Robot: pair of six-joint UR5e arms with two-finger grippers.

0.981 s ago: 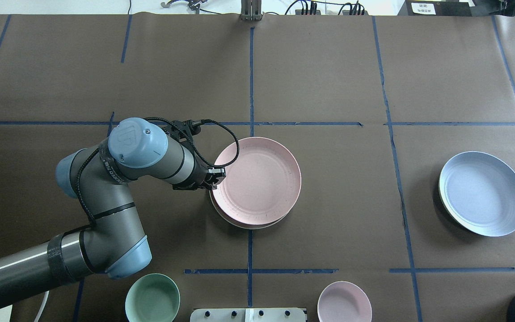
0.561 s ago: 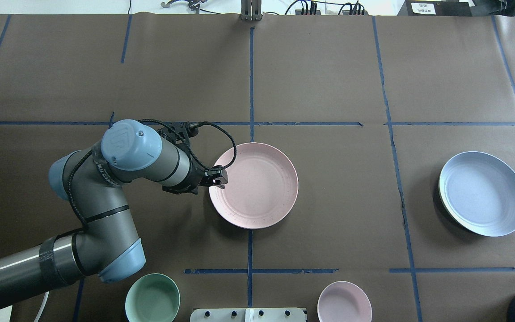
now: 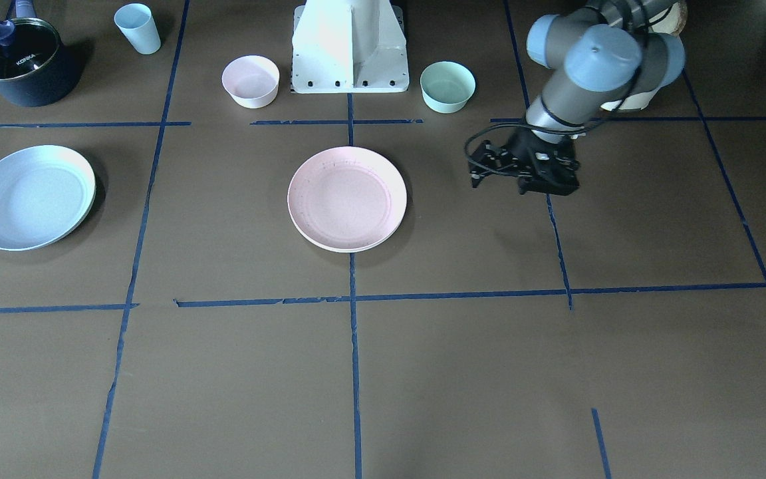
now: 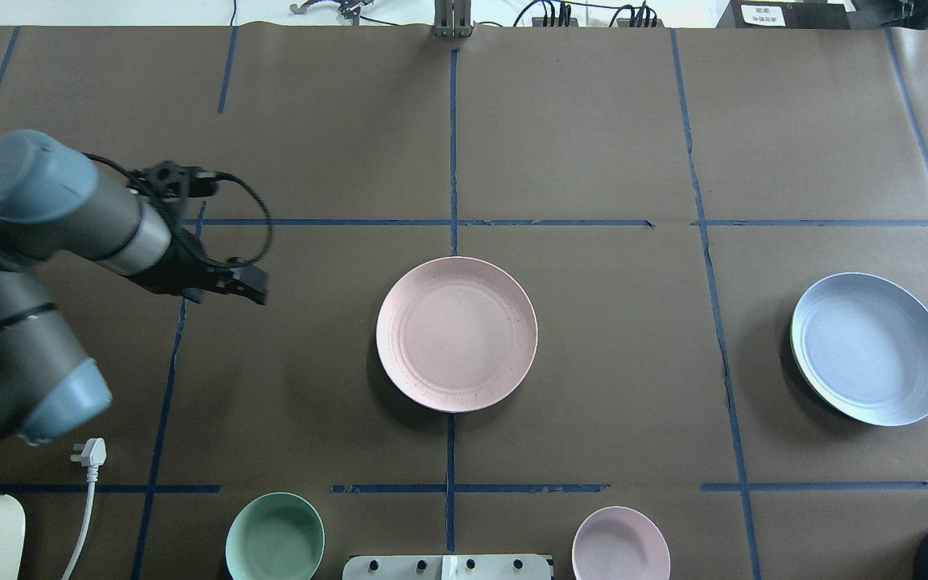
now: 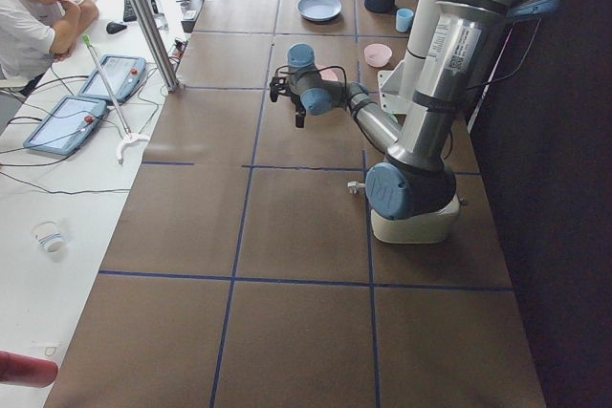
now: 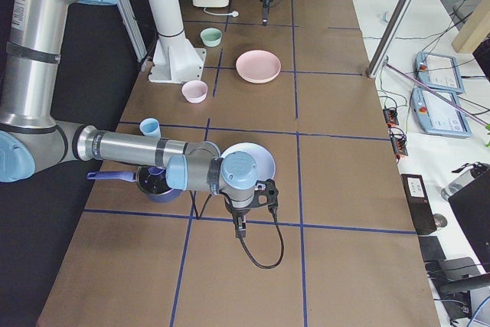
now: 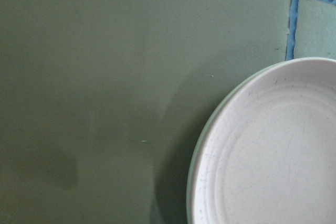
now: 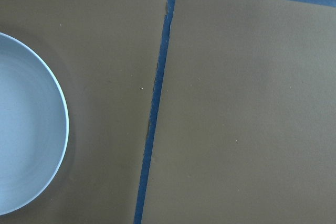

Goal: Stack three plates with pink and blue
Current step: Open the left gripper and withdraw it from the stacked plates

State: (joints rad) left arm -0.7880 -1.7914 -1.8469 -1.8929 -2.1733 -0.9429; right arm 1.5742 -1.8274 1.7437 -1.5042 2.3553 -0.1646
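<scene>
Pink plate [image 4: 456, 334] lies at centre frame in the overhead view, seated on a cream plate [image 7: 192, 192] of which only a rim sliver shows. Blue plate [image 4: 871, 348] lies far right. Left gripper [image 4: 253, 287] hangs mid-left, well apart from the pink plate; its jaws are open. Right gripper [image 6: 239, 227] hangs near the blue plate; jaws likewise open.

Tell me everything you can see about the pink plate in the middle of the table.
The pink plate is round, shallow and matte, pale pink with concentric ridges inside its rim. It lies flat and empty near the middle of the brown-covered table, over a blue tape line. A paler rim peeks out beneath its edge, so it seems to rest on another plate. The left gripper stands clear of it.
</scene>
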